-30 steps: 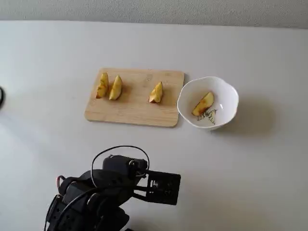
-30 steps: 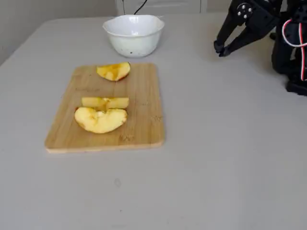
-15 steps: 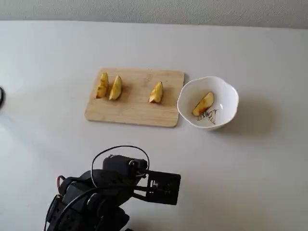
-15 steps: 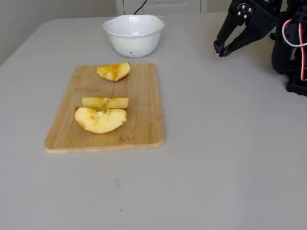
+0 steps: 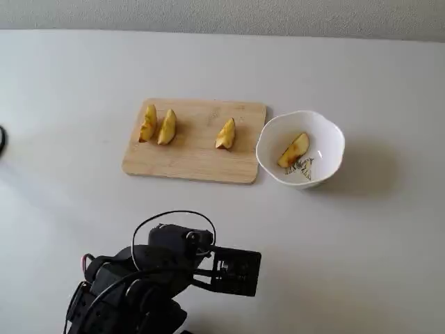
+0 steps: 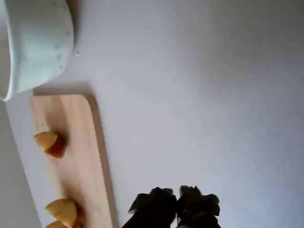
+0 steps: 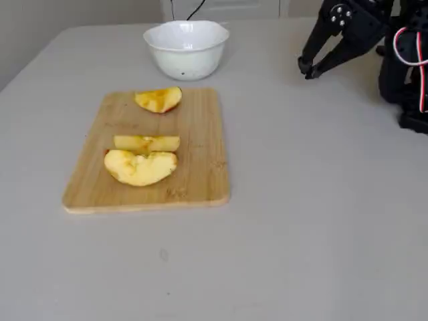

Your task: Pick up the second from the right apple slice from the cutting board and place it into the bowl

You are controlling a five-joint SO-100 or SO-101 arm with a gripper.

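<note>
A pale-yellow apple slice (image 5: 294, 150) lies inside the white lobed bowl (image 5: 261, 147), just right of the light-wood cutting board (image 5: 195, 152) in a fixed view. Three other wedges rest on the board: two close together at its left (image 5: 157, 125) and one near its right end (image 5: 225, 133). From the side-on fixed view the slice in the bowl (image 7: 187, 60) is hidden by the bowl's wall. My gripper (image 7: 307, 69) hangs drawn back near the arm's base, well away from board and bowl. The wrist view shows its fingertips (image 6: 177, 195) together with nothing between them.
The arm's base and cables (image 5: 139, 292) fill the near edge of the table in a fixed view. A plain grey tabletop (image 7: 321, 200) surrounds the board and bowl. A wall runs along the table's far edge (image 5: 222, 14).
</note>
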